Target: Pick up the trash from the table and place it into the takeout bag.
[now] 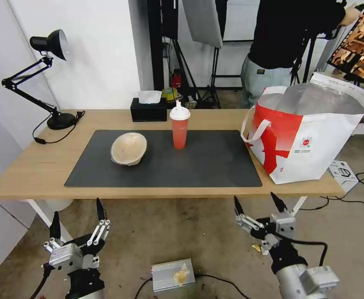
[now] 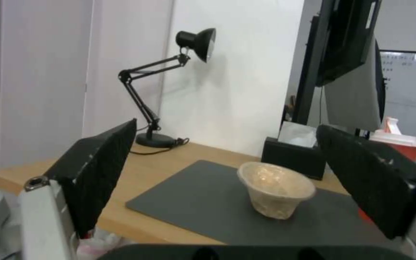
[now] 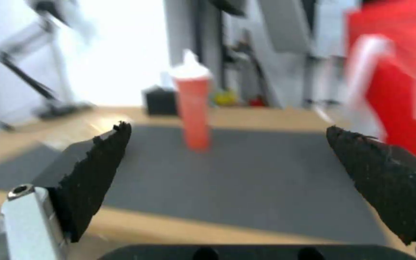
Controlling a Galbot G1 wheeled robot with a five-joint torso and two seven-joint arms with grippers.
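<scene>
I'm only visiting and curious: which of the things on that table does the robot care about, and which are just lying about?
Part of the job:
- beige pulp bowl, upright on the dark grey mat
- tall red drink cup with white dome lid, upright
- large white-and-red takeout bag, open

Just lying about:
- black desk lamp
- black tissue box

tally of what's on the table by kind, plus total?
Bowls: 1, beige pulp bowl
Drink cups: 1, red cup with white dome lid
Bags: 1, white and red takeout bag
Tissue boxes: 1, black
Desk lamps: 1, black
Mats: 1, dark grey
Total: 6
Left pincer and right pincer are open, in front of the table's near edge.
</scene>
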